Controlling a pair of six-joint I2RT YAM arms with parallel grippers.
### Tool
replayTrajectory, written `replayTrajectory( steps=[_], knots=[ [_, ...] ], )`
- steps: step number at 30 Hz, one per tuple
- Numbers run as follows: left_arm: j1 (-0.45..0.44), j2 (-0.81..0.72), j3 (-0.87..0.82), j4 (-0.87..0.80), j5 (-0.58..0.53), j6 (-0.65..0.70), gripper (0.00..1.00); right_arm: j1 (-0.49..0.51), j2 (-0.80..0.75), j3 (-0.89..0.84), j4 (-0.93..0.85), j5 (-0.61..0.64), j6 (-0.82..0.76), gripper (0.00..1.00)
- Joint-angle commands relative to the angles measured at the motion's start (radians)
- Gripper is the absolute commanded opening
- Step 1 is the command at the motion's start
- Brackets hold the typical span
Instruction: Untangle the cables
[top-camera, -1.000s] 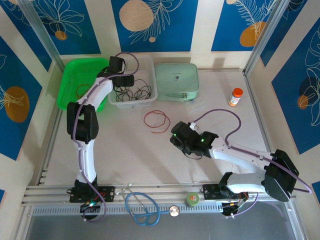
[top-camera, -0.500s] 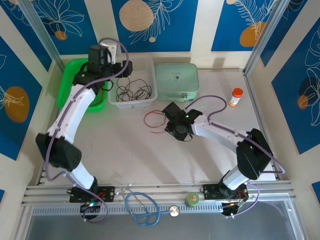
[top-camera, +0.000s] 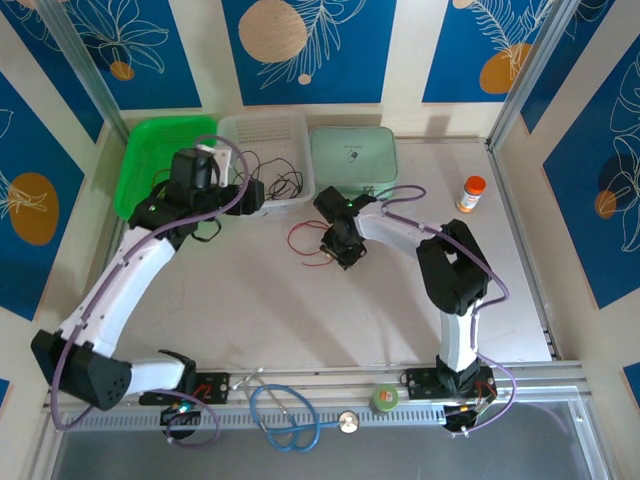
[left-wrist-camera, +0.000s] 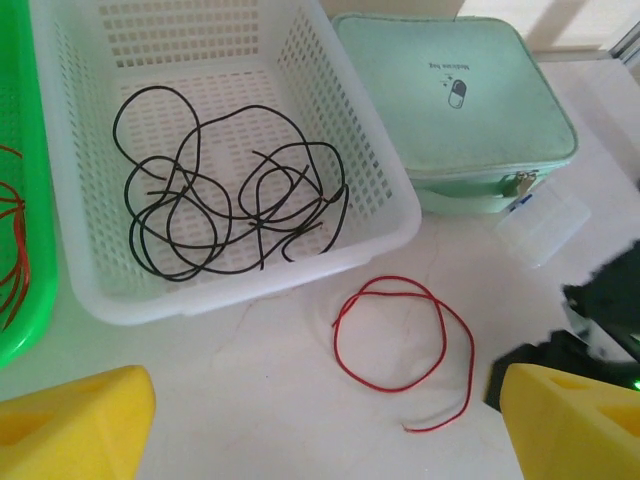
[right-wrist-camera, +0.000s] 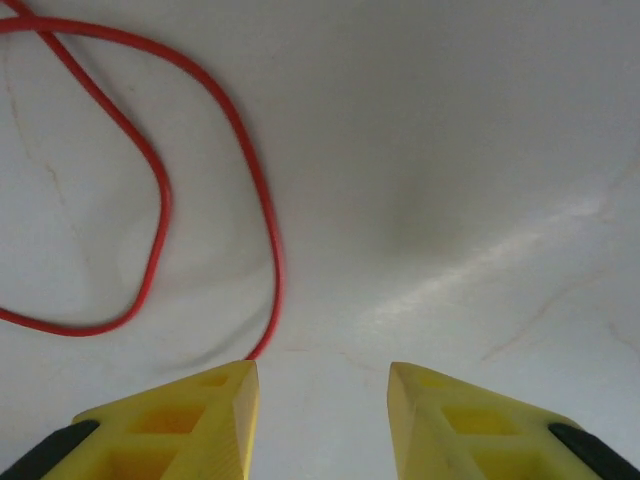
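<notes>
At the far left, a green tray (top-camera: 140, 160) is holding a thin red cable (left-wrist-camera: 12, 250), which is peeking in at the edge of the left wrist view. Just right of it, a white basket (left-wrist-camera: 200, 297) is carrying the black cables (left-wrist-camera: 255, 195). They are looping over one another in one loose snarl, so that part of the job is looking unfinished. The left pincer (left-wrist-camera: 328, 385) is hovering near the basket's near wall with its fingers spread wide apart and nothing between them.

Further right, a single red cable (left-wrist-camera: 386, 387) is lying free on the counter (top-camera: 260, 300) in an open loop, crossing nothing else. The colours are looking sorted, and I am judging the work as well along: the black snarl and this loose loop are remaining.

The right pincer (right-wrist-camera: 322, 372) is pointing down at the counter, fingers partly apart and gripping nothing.

The left wrist view is laying out each black crossing, which the top view is blurring into a dark scribble behind the arm. The right wrist view is showing the red cable's end running up to the tip of one finger; whether it is touching, I cannot tell.
</notes>
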Motion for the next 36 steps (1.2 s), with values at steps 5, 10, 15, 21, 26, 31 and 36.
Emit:
replayTrajectory(
  steps=[5,10,15,21,26,31,36],
  knots=[
    [-0.013,-0.099,-0.044,-0.044,0.004,-0.026,0.89,0.018,0.096,0.086,-0.118,-0.039,0.094,0.39],
    [-0.013,-0.138,-0.066,-0.060,-0.003,-0.015,0.88,0.026,0.156,0.128,-0.143,-0.044,0.134,0.39],
    [-0.013,-0.171,-0.081,-0.067,-0.032,0.013,0.89,0.022,0.210,0.204,-0.187,-0.017,0.131,0.38],
    [-0.013,-0.177,-0.085,-0.055,-0.015,0.022,0.89,0.023,0.222,0.207,-0.194,-0.008,0.138,0.37],
    [-0.013,-0.172,-0.088,-0.039,0.002,0.022,0.89,0.026,0.234,0.221,-0.198,-0.004,0.128,0.35],
    [-0.013,-0.180,-0.087,-0.047,0.009,0.021,0.89,0.030,0.258,0.239,-0.183,-0.010,0.108,0.26],
    [-0.013,-0.197,-0.069,-0.068,0.004,0.028,0.88,0.034,0.265,0.224,-0.154,-0.019,0.103,0.13]
  ],
)
